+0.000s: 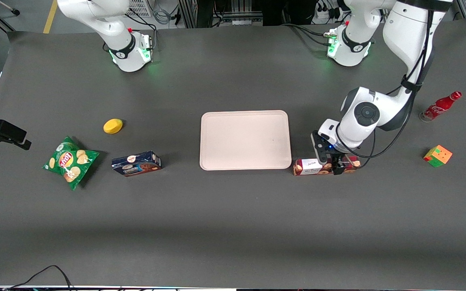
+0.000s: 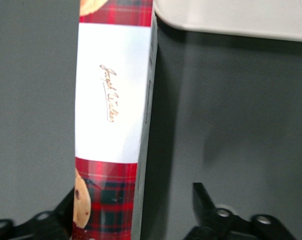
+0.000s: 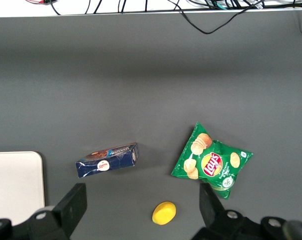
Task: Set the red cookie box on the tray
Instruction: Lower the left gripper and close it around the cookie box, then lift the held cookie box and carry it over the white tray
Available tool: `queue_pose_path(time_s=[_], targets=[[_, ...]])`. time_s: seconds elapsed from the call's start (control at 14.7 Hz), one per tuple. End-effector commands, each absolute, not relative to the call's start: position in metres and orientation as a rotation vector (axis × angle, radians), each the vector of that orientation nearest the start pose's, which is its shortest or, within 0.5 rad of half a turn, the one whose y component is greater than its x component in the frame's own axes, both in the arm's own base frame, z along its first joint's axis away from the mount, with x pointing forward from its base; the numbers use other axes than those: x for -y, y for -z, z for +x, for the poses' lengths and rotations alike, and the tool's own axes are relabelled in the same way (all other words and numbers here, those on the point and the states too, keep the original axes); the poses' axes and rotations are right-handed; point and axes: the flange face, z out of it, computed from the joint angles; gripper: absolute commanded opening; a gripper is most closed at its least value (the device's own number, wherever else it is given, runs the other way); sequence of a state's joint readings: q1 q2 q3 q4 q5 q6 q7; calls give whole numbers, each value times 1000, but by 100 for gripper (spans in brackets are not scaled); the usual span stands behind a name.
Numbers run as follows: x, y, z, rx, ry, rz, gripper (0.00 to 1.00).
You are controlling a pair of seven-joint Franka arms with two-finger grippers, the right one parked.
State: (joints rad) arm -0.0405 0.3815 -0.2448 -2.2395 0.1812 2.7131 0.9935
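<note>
Front view is showing the claw (image 1: 337,165) straddling the red cookie box (image 1: 312,166), fingers spread, not yet pinching it. Grasping is the step in hand; next it needs closing, lifting, and carrying toward ten o'clock onto the tray (image 1: 245,139).

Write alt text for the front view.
The working arm's hand straddles the red cookie box, fingers open, on the dark table beside the empty tray. A cola bottle and puzzle cube sit nearby.

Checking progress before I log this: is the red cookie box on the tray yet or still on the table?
Still on the table. The red cookie box lies flat beside the bare tray, with the open end effector straddling it.
</note>
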Motion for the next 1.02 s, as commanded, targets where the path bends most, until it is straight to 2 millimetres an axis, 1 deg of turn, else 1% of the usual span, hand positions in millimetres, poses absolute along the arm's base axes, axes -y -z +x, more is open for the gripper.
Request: queue_pose_path(time_s=[0.0, 0.14, 0.2, 0.27, 0.34, 0.48, 0.61, 0.68, 0.82, 0.95], targets=[[166, -207, 536, -2040, 176, -2334, 57], [167, -207, 538, -2041, 179, -2333, 30], [168, -208, 539, -2040, 182, -2333, 21], [167, -210, 541, -2038, 189, -2329, 13], [168, -214, 544, -2036, 199, -2324, 10], [166, -225, 551, -2024, 220, -2316, 10], [161, -248, 566, -2011, 253, -2289, 10], [160, -266, 573, -1999, 235, -2289, 10], [161, -312, 593, -1980, 141, -2307, 10], [158, -361, 611, -1952, 43, -2343, 11]])
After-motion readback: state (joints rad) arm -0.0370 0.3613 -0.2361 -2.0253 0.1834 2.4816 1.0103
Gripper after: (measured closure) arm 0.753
